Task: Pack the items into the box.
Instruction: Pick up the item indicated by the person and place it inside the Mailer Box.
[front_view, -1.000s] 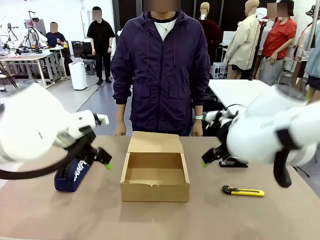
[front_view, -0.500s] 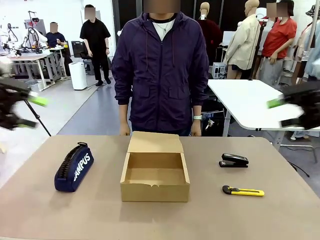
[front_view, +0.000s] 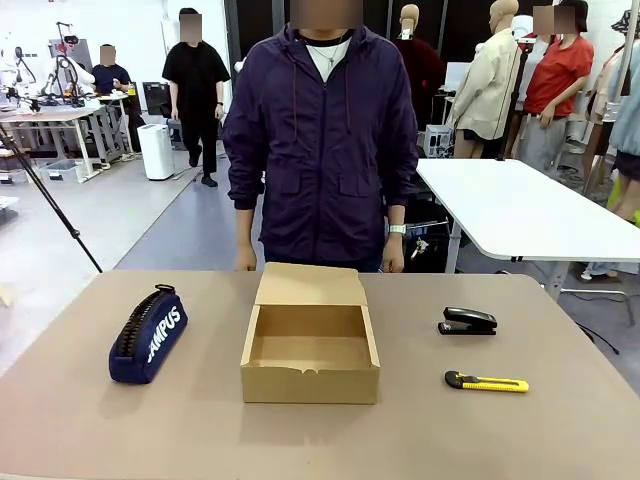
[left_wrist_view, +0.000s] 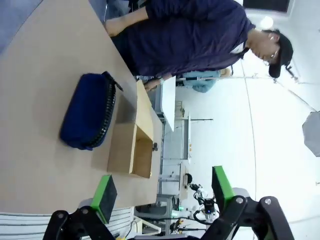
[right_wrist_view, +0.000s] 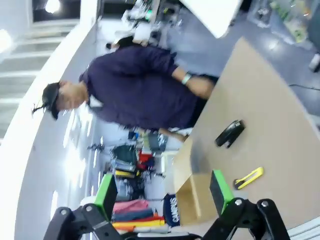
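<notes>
Box (front_view: 310, 384) sits open in the middle of the table (front_view: 560, 440), its lid flap tipped back toward the person (front_view: 320, 150). The blue pencil case (front_view: 148, 335) lies on its left. The black stapler (front_view: 467, 321) and the yellow knife (front_view: 487, 382) lie on its right, the stapler farther back. The left claw (left_wrist_view: 162, 176) and the right claw (right_wrist_view: 162, 177) are both spread wide, holding nothing, well apart from the things.
</notes>
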